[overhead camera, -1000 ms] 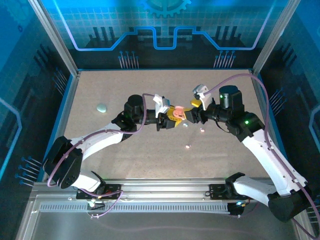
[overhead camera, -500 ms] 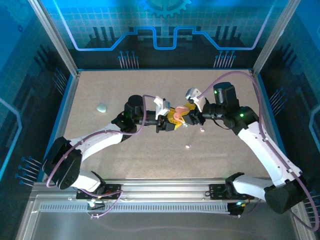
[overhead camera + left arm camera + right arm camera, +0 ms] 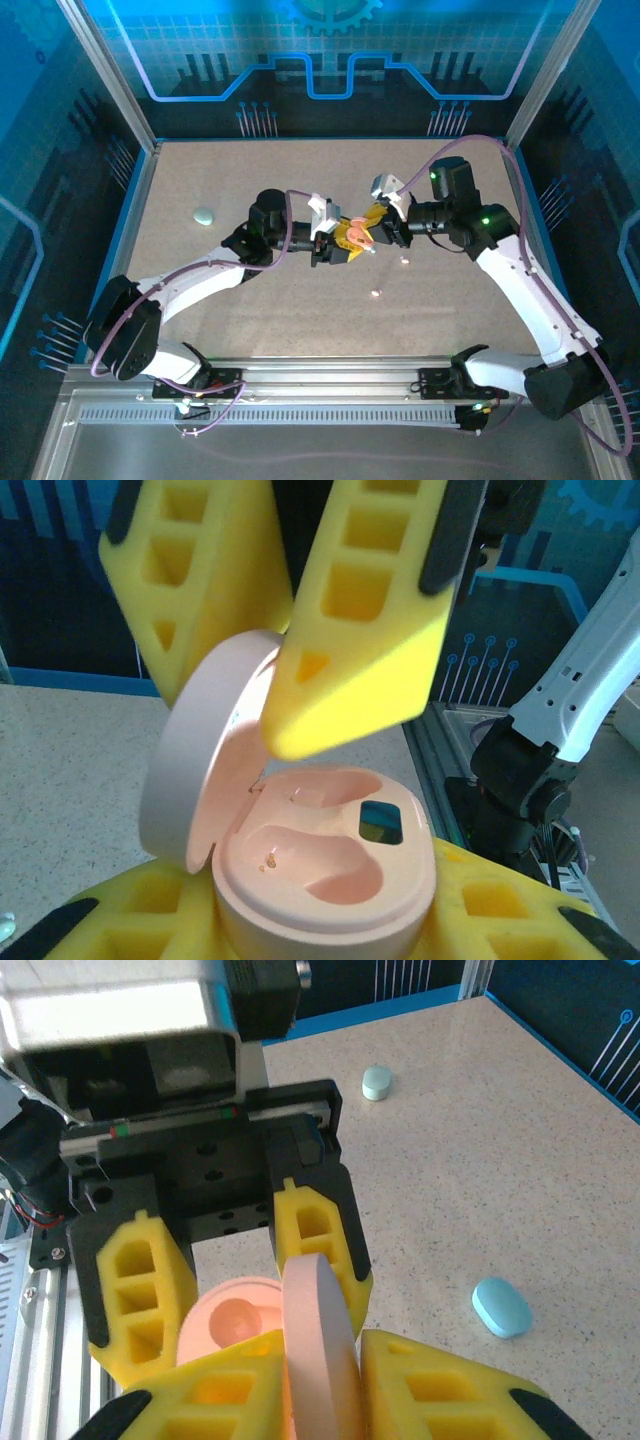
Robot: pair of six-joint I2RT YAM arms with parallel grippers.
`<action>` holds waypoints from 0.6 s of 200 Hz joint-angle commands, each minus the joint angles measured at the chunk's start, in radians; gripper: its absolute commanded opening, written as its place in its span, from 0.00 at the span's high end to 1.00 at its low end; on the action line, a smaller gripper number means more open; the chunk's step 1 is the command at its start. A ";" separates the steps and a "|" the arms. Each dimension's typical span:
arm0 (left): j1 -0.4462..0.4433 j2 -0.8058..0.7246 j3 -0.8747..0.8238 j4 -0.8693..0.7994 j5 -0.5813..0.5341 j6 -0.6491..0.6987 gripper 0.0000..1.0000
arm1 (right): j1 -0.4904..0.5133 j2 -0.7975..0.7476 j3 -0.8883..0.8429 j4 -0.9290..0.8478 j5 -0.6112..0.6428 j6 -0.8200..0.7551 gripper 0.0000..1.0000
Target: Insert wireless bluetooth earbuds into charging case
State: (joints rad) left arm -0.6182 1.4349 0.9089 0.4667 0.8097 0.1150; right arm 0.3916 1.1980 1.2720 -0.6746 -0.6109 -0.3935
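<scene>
Top external | speckled beige table (image 3: 300,310) | blue patterned walls (image 3: 320,100) | pink case (image 3: 352,231) held

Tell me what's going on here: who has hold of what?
The left fingers grip the base of an open pink case. The right fingers straddle its raised lid; whether they actually pinch it is unclear. Both wells in the case look empty, and two tiny earbuds lie on the table close to the arms.
</scene>
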 commanded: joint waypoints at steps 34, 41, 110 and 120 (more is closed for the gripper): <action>-0.006 -0.036 0.044 -0.002 0.039 0.037 0.70 | -0.007 0.030 0.053 -0.076 -0.034 -0.060 0.79; -0.005 -0.036 0.044 -0.005 0.036 0.039 0.69 | -0.007 0.029 0.057 -0.074 -0.038 -0.058 0.82; -0.006 -0.016 0.062 -0.015 0.023 -0.004 0.45 | 0.000 0.003 0.053 -0.043 -0.019 -0.030 0.92; -0.005 -0.014 0.065 -0.014 0.023 -0.010 0.43 | 0.000 -0.001 0.049 -0.034 -0.012 -0.025 0.92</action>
State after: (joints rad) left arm -0.6212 1.4239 0.9306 0.4484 0.8314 0.1234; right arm 0.3897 1.2236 1.3018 -0.7139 -0.6106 -0.4290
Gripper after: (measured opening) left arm 0.551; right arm 0.136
